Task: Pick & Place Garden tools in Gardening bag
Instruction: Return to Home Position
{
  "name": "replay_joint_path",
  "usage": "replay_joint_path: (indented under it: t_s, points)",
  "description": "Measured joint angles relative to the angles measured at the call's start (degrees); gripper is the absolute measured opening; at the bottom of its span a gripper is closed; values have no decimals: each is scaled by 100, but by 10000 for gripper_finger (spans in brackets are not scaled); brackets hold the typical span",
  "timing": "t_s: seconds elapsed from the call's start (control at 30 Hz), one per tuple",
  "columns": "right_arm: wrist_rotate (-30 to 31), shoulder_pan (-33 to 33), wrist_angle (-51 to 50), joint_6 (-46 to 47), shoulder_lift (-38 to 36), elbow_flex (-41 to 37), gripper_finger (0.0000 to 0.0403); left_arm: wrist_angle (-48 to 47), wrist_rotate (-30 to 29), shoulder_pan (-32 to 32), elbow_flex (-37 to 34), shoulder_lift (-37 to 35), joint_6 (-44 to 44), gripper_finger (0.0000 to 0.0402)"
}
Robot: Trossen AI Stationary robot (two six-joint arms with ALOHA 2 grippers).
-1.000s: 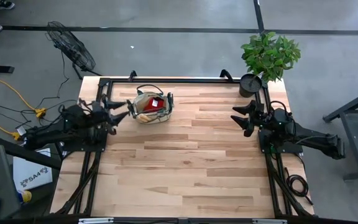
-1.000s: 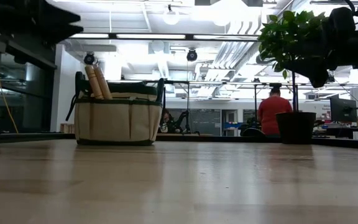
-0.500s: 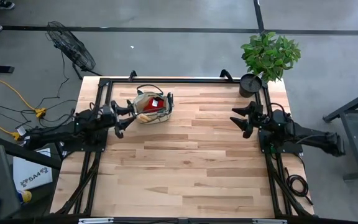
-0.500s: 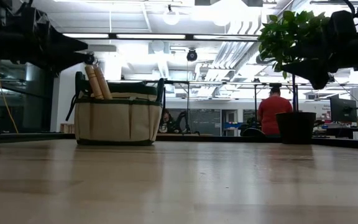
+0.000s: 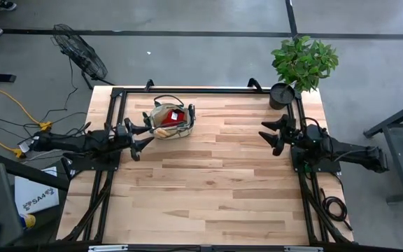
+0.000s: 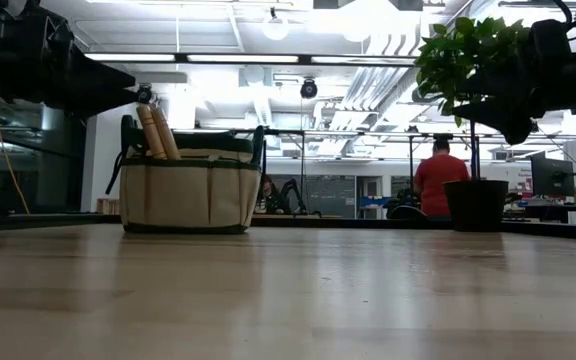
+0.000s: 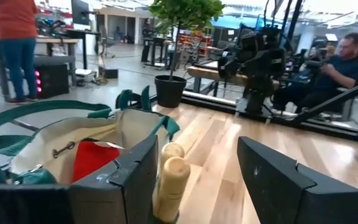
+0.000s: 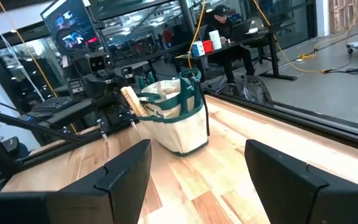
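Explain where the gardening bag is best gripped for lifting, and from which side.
Grip a green loop handle of the gardening bag, coming from above. The bag stands upright, its body looks too wide for the jaws, and the loops rise above the rim. Preferably pick the loop clear of the wooden tool handles.

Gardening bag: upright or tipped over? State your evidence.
Upright. The bag sits flat on the table, mouth upward, two wooden handles poking out of its top.

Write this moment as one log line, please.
left gripper: open, beside gardening bag | right gripper: open, right side | wooden handles: sticking out of bag
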Motion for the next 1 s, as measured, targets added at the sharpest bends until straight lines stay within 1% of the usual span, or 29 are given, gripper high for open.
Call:
replay_joint_path:
  t_s: [0.07,0.17,0.27,0.33,0.67,0.77,1.0]
  points:
    - [-30,0,-10,-2,0,0,252,1,-164,-130,-5,-3,92,213]
    - [-146,0,-78,-42,0,0,252,-2,-138,-207,-5,0,182,213]
    - [-144,-2,-120,-46,1,-21,252,-10,29,-195,-7,0,178,213]
    - [-146,-1,77,-41,0,-163,252,-18,134,-195,-9,0,178,213]
    - [-111,-6,115,-105,28,-221,252,-38,348,-195,-13,2,158,213]
    - [-16,-6,97,-106,27,-221,252,-57,581,-195,-15,2,158,213]
    - [304,-6,126,-151,26,-223,252,-62,603,-195,-16,2,190,213]
